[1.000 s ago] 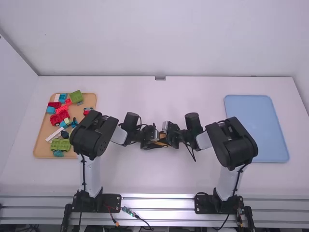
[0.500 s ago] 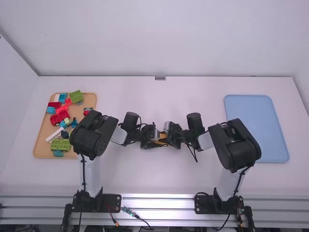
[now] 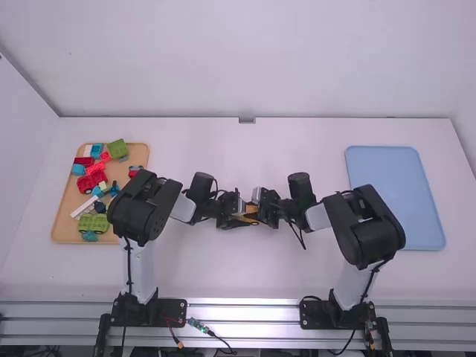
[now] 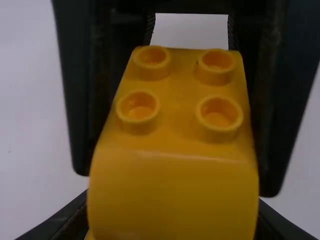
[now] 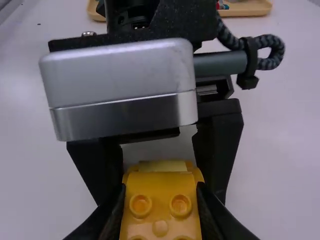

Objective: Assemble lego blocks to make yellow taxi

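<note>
Okay, I've got both grippers nose to nose over the middle of the white table (image 3: 223, 275). My left gripper has its fingers closed around the glossy yellow plastic block with round studs and a curved face (image 4: 172, 192); my right gripper pinches a yellow plastic piece with a paler top (image 5: 162, 166) right by it. Out left, there's the tan tray of mixed coloured blocks (image 3: 65, 216); out right, the flat blue tray (image 3: 394, 193).

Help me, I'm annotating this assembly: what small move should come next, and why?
Probably a gentle press of the right gripper toward the left gripper, both shut: they face each other with yellow pieces between their fingers, and whether those pieces are fully seated can't be seen.
</note>
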